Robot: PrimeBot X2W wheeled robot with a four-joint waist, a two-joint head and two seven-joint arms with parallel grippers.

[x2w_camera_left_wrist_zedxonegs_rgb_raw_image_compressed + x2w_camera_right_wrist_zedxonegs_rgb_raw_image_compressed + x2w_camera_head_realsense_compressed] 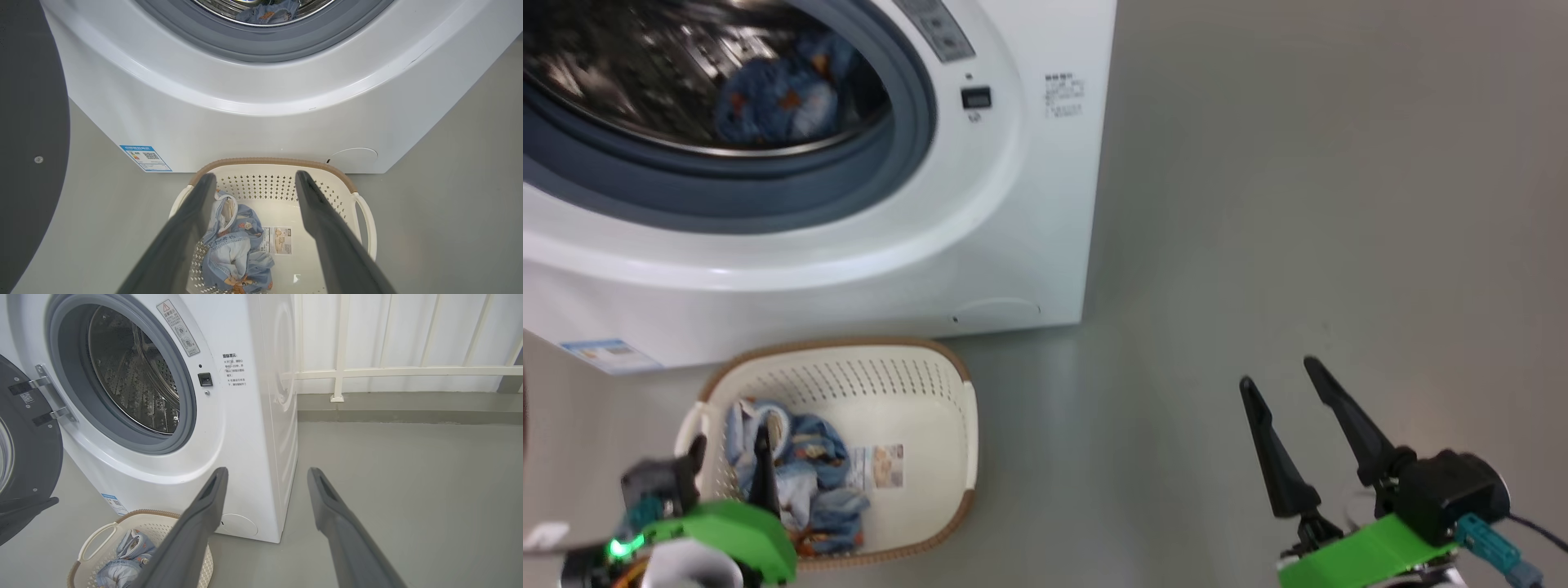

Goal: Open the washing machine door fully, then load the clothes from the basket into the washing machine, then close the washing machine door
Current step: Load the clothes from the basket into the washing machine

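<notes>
Left gripper (255, 175), jaws apart as on the right gripper (1278, 371), hung over light-blue printed clothes (235, 241) in a cream perforated basket (273, 161), best pinched mid-heap.

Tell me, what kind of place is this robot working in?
Probably a laundry corner, perhaps on a balcony or in a utility area. A white front-loading washing machine stands on a bare grey floor, a basket with clothes sits before it, and a white railing runs along the far wall.

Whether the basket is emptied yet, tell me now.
Not empty: blue printed clothes lie bunched in the basket, leaving its bottom partly bare.
</notes>
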